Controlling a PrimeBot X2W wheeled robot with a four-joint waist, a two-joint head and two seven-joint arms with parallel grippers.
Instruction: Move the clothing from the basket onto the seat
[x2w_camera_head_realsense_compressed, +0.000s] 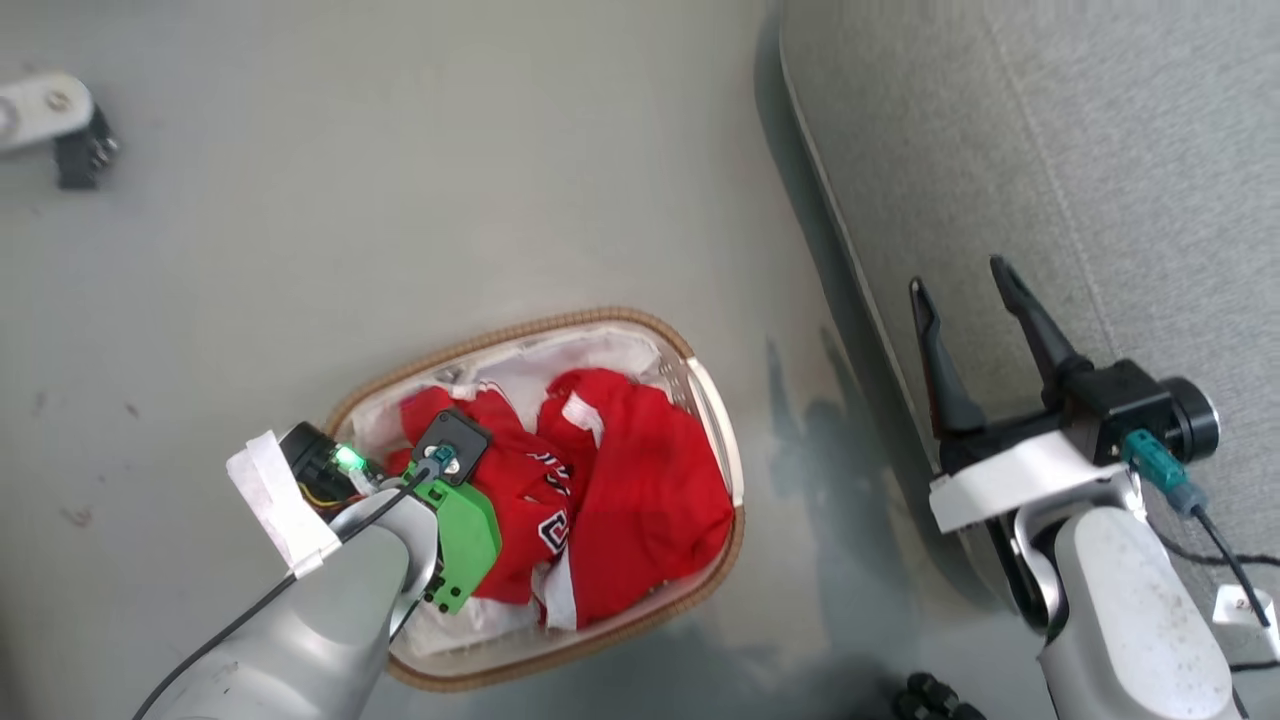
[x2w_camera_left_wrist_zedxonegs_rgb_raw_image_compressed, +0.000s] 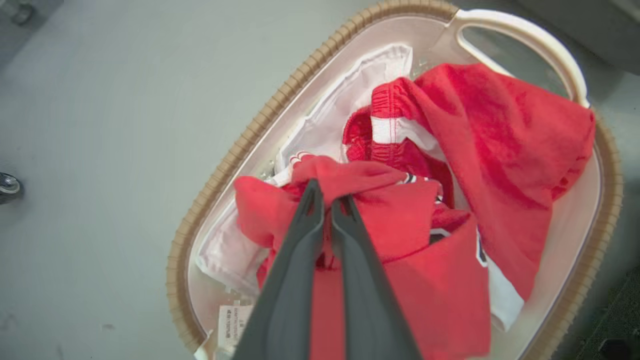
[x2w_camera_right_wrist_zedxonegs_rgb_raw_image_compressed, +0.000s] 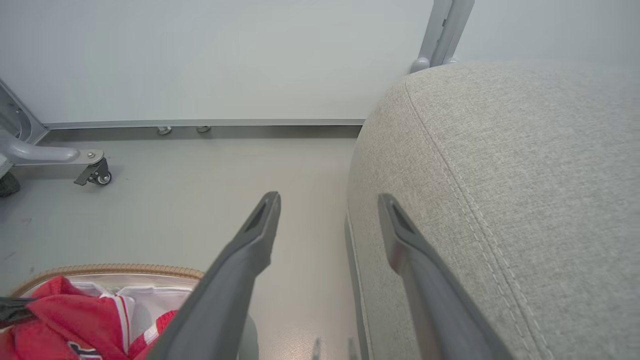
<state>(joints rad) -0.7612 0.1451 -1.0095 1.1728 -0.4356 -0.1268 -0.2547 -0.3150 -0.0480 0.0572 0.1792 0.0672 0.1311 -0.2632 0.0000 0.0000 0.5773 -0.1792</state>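
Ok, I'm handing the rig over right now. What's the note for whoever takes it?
Left gripper: shut on a fold of the clothing, down in the basket.
Right gripper: open, holding nothing, at the near edge of the seat.
Basket sits on the floor beside the seat, all the red fabric in it.
Done: grasp made.
Left: lift, carry to the seat, release, then return for the rest.
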